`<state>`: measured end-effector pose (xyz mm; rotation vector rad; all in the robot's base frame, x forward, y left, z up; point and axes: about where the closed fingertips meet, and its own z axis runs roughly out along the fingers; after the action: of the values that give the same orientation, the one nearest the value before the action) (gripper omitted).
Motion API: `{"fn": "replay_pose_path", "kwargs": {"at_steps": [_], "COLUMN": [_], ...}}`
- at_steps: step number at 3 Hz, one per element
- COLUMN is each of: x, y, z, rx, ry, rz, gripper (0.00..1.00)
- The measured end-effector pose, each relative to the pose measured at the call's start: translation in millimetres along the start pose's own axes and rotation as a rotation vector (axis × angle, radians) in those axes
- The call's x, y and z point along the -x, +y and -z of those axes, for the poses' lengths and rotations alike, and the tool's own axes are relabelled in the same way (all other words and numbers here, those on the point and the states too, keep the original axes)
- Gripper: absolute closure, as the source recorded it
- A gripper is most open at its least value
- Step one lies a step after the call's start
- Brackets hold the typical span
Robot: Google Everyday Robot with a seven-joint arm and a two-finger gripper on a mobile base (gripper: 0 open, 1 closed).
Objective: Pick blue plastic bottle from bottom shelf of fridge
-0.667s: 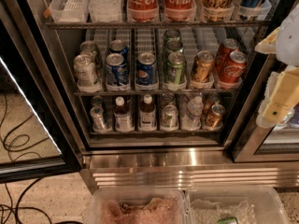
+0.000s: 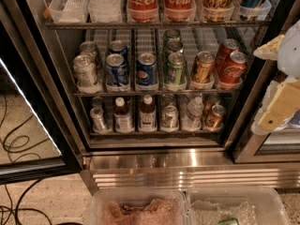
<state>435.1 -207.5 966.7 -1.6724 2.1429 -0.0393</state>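
The fridge (image 2: 154, 161) stands open before me, with a black frame and a steel base. On the bottom shelf (image 2: 154, 131), two small bottles with white caps, dark contents and pale labels stand side by side in the left-middle lanes, one at the left (image 2: 123, 117) and one at the right (image 2: 147, 115). Neither fits the blue plastic bottle. My gripper (image 2: 275, 78) hangs at the right edge of the view, outside the fridge, level with the middle rack. It is open and empty, well right of and above the bottles.
Cans (image 2: 99, 120) and a clear water bottle (image 2: 193, 114) share the bottom shelf. The middle rack holds several cans (image 2: 146, 71); cola cans (image 2: 143, 1) stand above. The glass door (image 2: 28, 125) is swung open at left. Two clear bins (image 2: 187, 210) sit on the floor in front. Cables lie on the floor at left.
The gripper has drifted slightly downward at the right edge. The fridge and its contents look the same.
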Motion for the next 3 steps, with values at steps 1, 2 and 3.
{"fn": "replay_pose_path", "kwargs": {"at_steps": [1, 2, 3], "x": [22.3, 47.1, 52.6], "y": [5.4, 1.2, -2.3], "z": [-22.4, -45.4, -43.2], "rx": [-0.048, -0.092, -0.115], "ry": [-0.139, -0.251, -0.264], "rz": [0.070, 0.144, 0.166], "gripper": [0.00, 0.00, 0.00]}}
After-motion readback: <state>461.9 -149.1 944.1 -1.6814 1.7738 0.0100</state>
